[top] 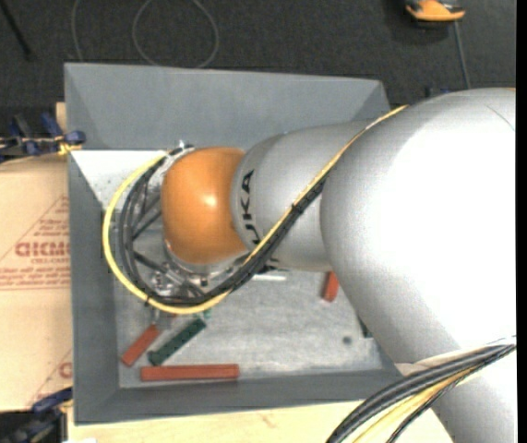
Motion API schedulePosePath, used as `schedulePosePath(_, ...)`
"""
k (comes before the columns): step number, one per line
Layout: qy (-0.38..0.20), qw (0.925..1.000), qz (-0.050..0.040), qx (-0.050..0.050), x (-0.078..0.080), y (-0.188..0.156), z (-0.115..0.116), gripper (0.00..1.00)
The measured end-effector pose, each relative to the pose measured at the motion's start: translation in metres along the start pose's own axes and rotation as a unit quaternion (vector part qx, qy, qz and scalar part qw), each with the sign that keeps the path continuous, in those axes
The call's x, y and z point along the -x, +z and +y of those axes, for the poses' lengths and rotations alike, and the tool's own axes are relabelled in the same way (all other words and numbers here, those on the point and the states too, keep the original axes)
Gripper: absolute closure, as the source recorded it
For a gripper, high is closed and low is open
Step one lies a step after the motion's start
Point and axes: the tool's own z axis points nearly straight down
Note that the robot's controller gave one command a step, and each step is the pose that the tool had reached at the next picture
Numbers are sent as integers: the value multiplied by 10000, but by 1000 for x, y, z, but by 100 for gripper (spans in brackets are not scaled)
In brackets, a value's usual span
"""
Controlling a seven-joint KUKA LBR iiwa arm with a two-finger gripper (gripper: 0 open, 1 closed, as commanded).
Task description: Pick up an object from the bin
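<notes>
The arm [411, 238] reaches into the grey bin [226, 109] from the right. Its orange cover [198, 206] and looped cables [120, 215] hide most of what hangs below. The end effector [176, 289] sits low over the left-centre of the bin floor. I cannot tell whether it is apart or together, since the wrist covers it from above, and nothing can be seen clamped in it.

The nearest things lie just on its near side: a dark green stick [178, 338] and, close beside it on the left, a short orange-red block [138, 347]. Both lie flat with their long axes on a diagonal from near-left to far-right, and the stick's far end points in under the end effector. A long red bar [189, 372] lies flat along the near wall, its long axis left to right. A small red piece [329, 287] lies well apart to the right, partly behind the arm.

The step in hand looks like the descent onto a thing, probably the green stick, though the cover leaves that uncertain. To do it well, the closing direction should cross the stick's diagonal axis rather than run along it. The grasp should land near the stick's middle so that it lifts level. The block beside it is close enough to be nudged or caught too, so a straight drop without sideways drift would serve best.
</notes>
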Motion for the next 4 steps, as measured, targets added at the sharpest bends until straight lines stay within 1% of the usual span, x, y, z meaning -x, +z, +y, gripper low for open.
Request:
schedulePosePath(1, -162, 9999, -33, 11, -21, -73, 38, 100)
schedulePosePath(2, -130, 9999, -4, -3, -21, -68, 35, 0)
schedulePosePath(3, -398, 9992, 7, -18, -65, 11, 0, 0)
schedulePosePath(4, -375, 9993, -17, -2, -62, 5, 3, 100)
